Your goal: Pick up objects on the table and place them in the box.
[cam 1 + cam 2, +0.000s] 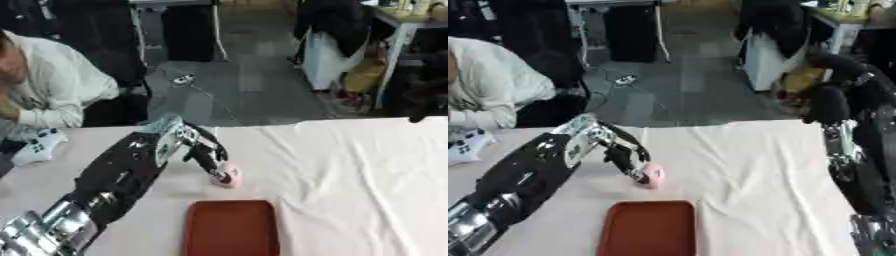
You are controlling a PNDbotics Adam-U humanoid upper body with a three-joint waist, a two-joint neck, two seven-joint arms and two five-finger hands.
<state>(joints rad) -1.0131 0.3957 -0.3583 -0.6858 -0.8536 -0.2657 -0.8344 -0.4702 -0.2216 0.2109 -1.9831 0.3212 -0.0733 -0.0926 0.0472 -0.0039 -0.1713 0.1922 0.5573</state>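
My left hand [194, 145] curls down, fingertips open at a small pink object [229, 178] on the desk [350, 180], just beyond the red box [231, 228]. Right hand [829, 104] raised, fingers curled, empty.

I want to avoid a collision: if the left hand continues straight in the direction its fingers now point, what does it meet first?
The left hand points down and toward the robot. Its fingers are already at the pink object; next in line is probably the desk top, though depth is unclear.
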